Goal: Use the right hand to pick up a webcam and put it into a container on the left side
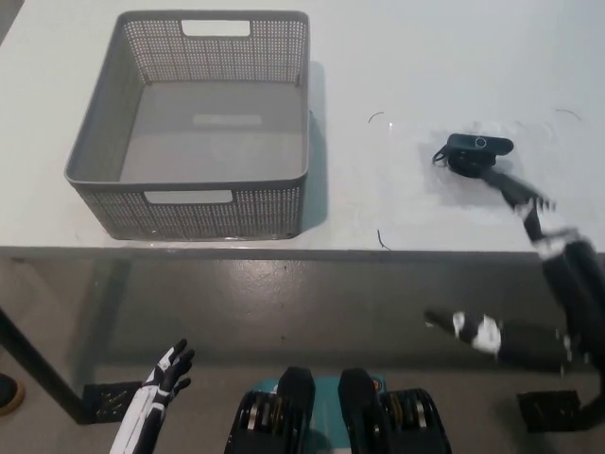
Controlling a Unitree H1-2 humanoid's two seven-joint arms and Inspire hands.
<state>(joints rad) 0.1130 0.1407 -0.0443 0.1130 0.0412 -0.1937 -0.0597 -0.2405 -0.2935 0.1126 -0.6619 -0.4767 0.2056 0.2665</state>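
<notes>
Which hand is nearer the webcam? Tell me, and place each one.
Right. The black right hand reaches over the table, its fingers at the webcam. The white left hand hangs below the table edge, far off at lower left.

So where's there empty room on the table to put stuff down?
The widest bare patch of table lies between the basket and the webcam. The basket's inside is bare too. It's crowded by the webcam, where the right robot hand reaches.

Head view — steeply down over table (397,57)
</notes>
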